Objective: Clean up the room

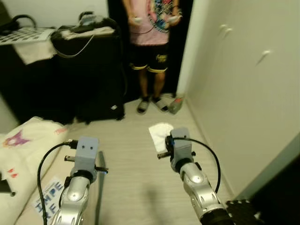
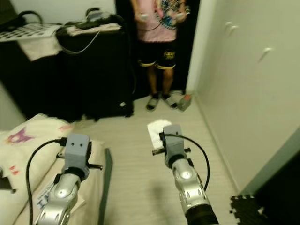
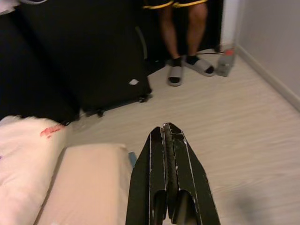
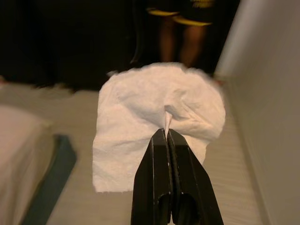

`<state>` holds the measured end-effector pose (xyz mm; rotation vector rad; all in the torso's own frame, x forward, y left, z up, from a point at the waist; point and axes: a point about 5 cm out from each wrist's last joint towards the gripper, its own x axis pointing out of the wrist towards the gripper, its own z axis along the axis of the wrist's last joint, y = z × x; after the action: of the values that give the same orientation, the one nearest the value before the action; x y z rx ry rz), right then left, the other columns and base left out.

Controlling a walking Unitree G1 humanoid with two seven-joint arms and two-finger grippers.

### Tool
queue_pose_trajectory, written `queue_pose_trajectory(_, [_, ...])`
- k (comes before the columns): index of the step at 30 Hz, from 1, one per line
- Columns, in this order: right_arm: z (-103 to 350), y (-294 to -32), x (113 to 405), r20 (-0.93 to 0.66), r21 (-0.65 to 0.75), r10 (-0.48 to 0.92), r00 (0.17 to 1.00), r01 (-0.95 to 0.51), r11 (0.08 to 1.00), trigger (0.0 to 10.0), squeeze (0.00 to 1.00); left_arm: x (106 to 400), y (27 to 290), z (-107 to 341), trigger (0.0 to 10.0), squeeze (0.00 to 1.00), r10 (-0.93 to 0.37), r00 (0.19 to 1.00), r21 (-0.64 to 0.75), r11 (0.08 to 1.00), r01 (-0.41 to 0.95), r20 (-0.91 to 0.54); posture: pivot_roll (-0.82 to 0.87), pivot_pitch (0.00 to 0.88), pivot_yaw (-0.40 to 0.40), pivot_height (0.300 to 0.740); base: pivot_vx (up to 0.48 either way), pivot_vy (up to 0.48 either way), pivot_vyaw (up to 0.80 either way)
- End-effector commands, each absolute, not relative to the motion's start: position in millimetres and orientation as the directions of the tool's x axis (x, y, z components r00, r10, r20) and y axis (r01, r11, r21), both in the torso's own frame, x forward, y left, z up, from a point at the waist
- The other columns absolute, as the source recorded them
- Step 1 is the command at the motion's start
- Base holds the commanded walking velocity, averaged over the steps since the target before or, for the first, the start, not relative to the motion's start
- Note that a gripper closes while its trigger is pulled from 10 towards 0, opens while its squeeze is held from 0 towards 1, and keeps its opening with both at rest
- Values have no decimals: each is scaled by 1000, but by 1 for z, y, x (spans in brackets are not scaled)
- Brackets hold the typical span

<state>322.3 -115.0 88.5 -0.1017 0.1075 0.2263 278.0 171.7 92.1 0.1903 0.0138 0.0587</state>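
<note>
Centre frame, right gripper (image 4: pixel 167 133) jaws pinched on white tissue (image 4: pixel 154 117) at its crumpled middle; light, limp, tears easily. Left gripper (image 3: pixel 167 129) jaws closed, empty, lower centre.

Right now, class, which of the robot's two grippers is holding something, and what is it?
The right gripper: its black fingers are shut on a crumpled white paper tissue held above the floor. The left gripper is shut too, but with nothing between its fingers.
</note>
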Motion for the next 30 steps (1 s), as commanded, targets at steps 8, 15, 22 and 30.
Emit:
queue_pose_trajectory(8, [93,-105,322,-104,8,260,960,-261,965,10000,0,276,173,87,10000,0,64,998,202,978,-57,-27,-3,44,-10,727,0,0,-800])
queue_pose_trajectory(15, [91,-107,321,-113,24,247,962,-246,969,10000,0,276,173,87,10000,0,65,997,202,978,-58,-28,-4,41,-10,727,0,0,-800])
queue_pose_trajectory(22, [95,-107,323,-109,62,241,964,-236,970,10000,0,278,172,88,10000,0,63,998,201,978,-56,-25,-7,32,-9,727,0,0,-800])
queue_pose_trajectory(30, [95,-107,324,-119,93,235,965,-225,970,10000,0,278,172,88,10000,0,58,998,202,978,-52,-25,-9,24,-9,727,0,0,-800])
